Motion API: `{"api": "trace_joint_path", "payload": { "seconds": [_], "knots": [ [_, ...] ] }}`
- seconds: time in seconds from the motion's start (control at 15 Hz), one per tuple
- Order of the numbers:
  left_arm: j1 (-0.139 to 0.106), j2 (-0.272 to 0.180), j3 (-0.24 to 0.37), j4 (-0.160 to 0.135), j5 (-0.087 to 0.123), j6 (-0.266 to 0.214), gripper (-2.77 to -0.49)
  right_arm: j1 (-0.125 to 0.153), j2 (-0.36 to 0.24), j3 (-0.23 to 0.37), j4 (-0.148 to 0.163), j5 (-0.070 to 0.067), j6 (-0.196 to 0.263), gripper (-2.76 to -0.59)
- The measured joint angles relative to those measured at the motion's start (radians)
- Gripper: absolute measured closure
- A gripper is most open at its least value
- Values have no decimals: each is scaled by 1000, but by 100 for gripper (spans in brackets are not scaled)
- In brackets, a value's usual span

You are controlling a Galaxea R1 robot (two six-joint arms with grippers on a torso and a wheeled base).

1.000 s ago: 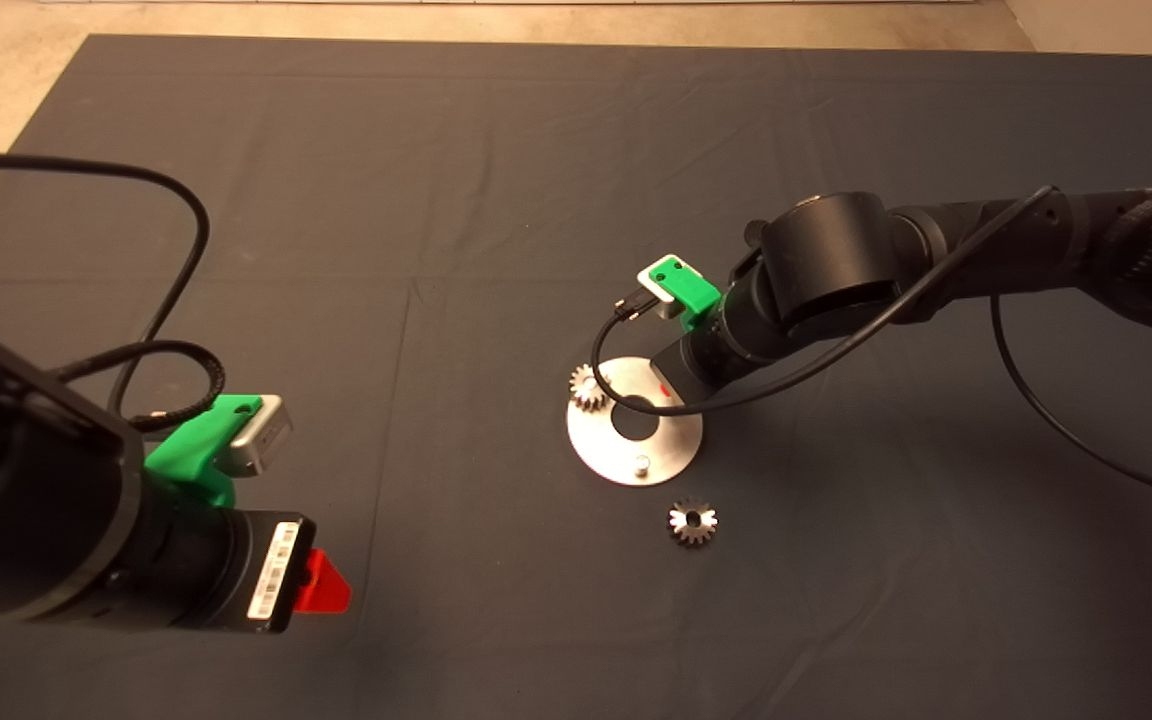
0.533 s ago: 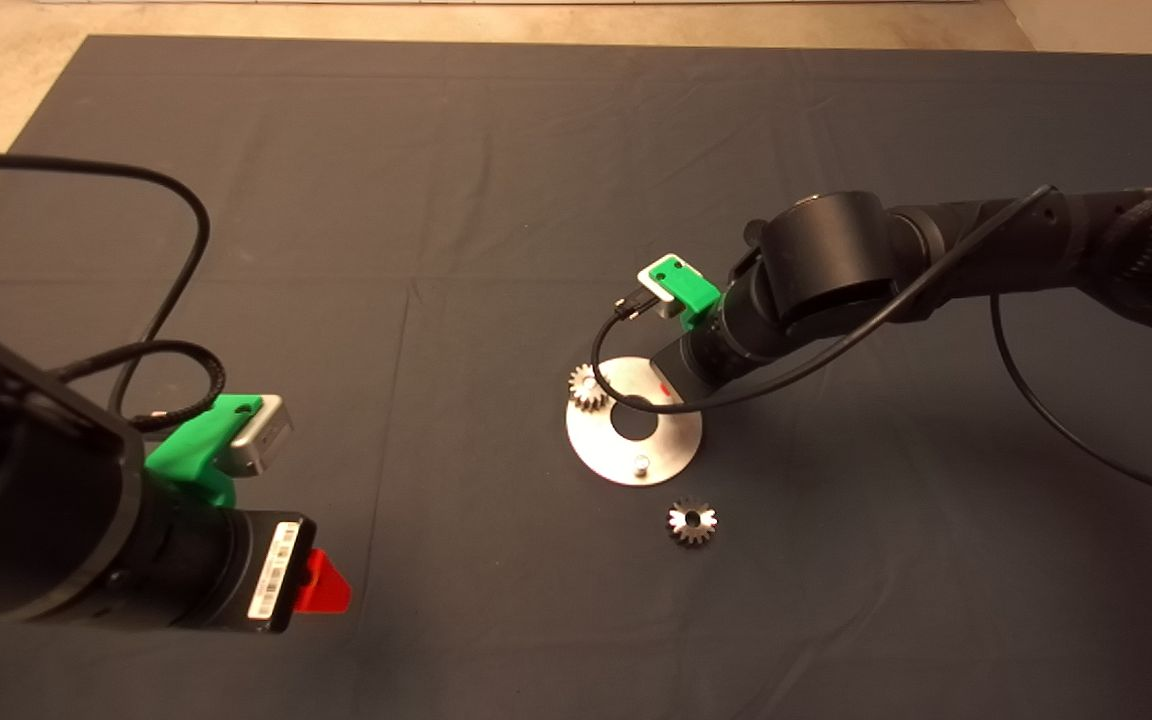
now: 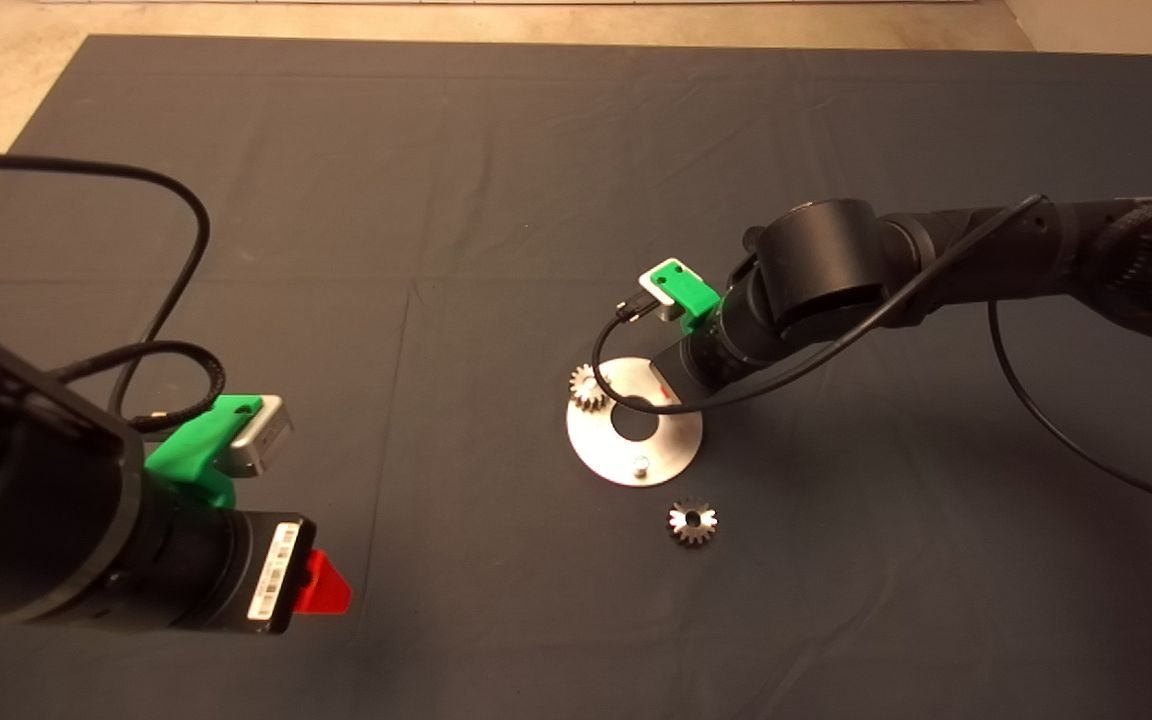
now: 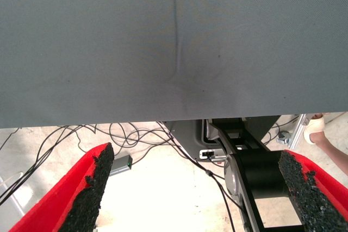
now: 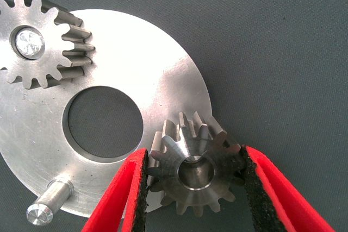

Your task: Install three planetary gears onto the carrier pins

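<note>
My right gripper [image 5: 194, 157] is shut on a planetary gear [image 5: 196, 171], holding it slightly tilted over the rim of the round silver disc [image 5: 155, 74]. The carrier pin beneath that gear is hidden. A second gear [image 5: 38, 44] sits on its pin at the disc's far side, also visible as the seated gear [image 3: 588, 386] in the head view. One bare carrier pin [image 5: 46, 208] stands free, the same bare pin [image 3: 641, 463] seen from above. A third gear [image 3: 692, 521] lies loose on the mat near the disc [image 3: 671, 440]. The right gripper [image 3: 666, 388] hovers over the disc's right side.
My left gripper [image 3: 321, 585] waits open at the mat's lower left, its fingers [image 4: 95, 180] apart over the mat edge. Beyond it the floor shows cables [image 4: 136, 134] and a person's foot [image 4: 316, 130]. A black cable [image 3: 636, 400] loops from the right wrist over the disc.
The right arm has dipped slightly lower over the disc, still holding its gear. The left arm and the other gears have not moved.
</note>
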Motion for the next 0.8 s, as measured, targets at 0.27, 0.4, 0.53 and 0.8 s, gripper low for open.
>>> {"api": "trace_joint_path", "payload": {
  "seconds": [0.27, 0.4, 0.53, 0.8],
  "knots": [
    [0, 0, 0, 0, 0, 0, -217, 0, -3, 0, -1, 4, 2, -107],
    [0, 0, 0, 0, 0, 0, -217, 0, -3, 0, -8, 4, 11, -107],
    [0, 0, 0, 0, 0, 0, -217, 0, -3, -1, -11, 5, 26, -107],
    [0, 0, 0, 0, 0, 0, -217, 0, -3, -1, -14, 5, 32, -107]
  ]
}}
